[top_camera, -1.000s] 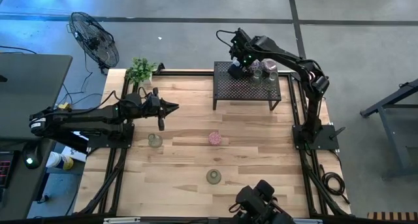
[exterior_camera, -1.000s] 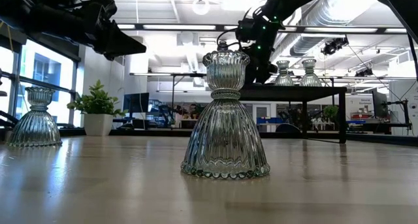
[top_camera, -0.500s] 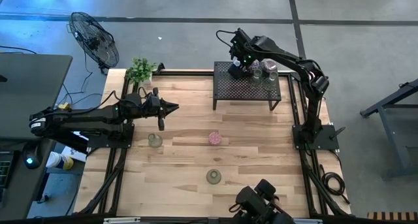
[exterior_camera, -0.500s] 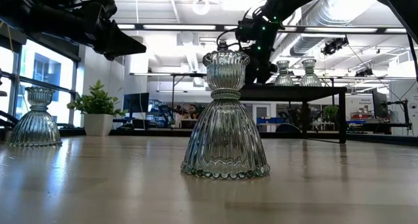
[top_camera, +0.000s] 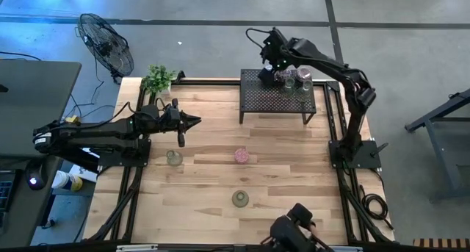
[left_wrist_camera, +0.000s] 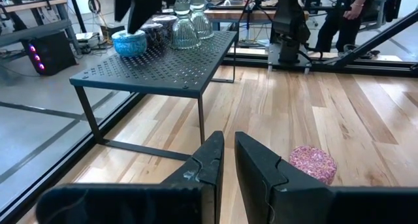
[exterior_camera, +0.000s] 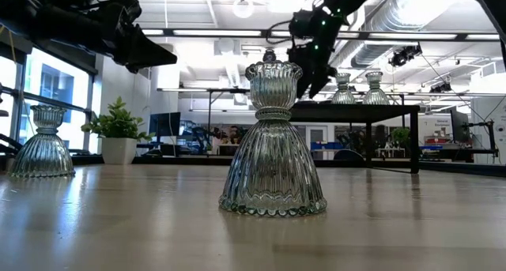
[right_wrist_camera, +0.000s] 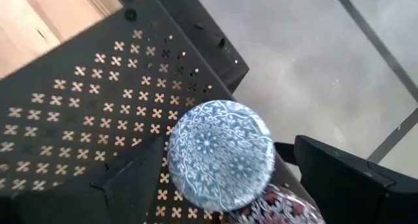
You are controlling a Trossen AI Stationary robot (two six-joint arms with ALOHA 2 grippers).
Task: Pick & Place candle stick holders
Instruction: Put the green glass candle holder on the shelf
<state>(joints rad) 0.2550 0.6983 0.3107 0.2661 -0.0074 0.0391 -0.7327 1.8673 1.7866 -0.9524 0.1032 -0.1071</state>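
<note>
1. While the right gripper (top_camera: 270, 57) hangs above the far corner of the black mesh rack (top_camera: 257, 99), a light blue holder (right_wrist_camera: 219, 153) sits on the rack directly below its jaws, which stand wide and empty; judged to be a release, the jaws spread to clear the rim.
2. Close beside that holder stand more candle stick holders: a dark patterned one (left_wrist_camera: 154, 33) touching it, and two clear ones (left_wrist_camera: 191, 25), grouped tight to save rack space.
3. Left gripper (left_wrist_camera: 225, 160) waits well above the counter (top_camera: 279, 186), jaws narrow, a slim gap between them, holding nothing.
4. Just ahead of the left jaws lies a pink holder (left_wrist_camera: 313, 164); a clear holder (top_camera: 174, 158) and an olive-green holder (top_camera: 240, 199) remain on the counter, likely next.
</note>
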